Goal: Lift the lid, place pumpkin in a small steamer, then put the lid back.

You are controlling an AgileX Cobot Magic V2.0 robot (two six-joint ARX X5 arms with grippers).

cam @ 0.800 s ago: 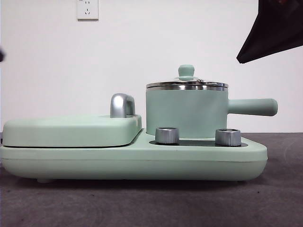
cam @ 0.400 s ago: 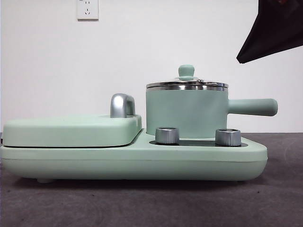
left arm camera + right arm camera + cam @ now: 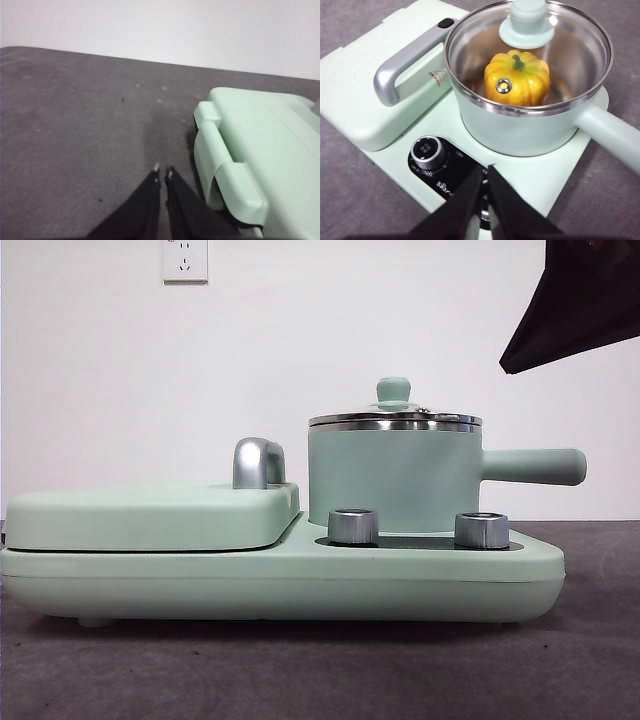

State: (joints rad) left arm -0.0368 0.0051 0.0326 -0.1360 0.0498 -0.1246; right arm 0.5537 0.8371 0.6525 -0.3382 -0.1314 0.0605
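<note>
We see nothing moved across the last second in the front view: the round clear glass lid [image 3: 532, 55] with its chrome rim and mint-green knob sits seated on the small mint-green cylindrical steamer [image 3: 394, 480], as before. Through the glass in the right wrist view, the glossy yellow-orange ribbed pumpkin [image 3: 517, 77] rests inside the pot. We judge all three steps done and the arms simply waiting. Our right gripper [image 3: 485, 172] hangs above the black control panel [image 3: 445, 172] near the chrome dial [image 3: 427, 151], jaws closed on nothing. Our left gripper [image 3: 162, 172] hovers over the grey tabletop [image 3: 75, 130] beside the wide flat mint-green cover [image 3: 260, 145], jaws likewise pressed together and empty.
</note>
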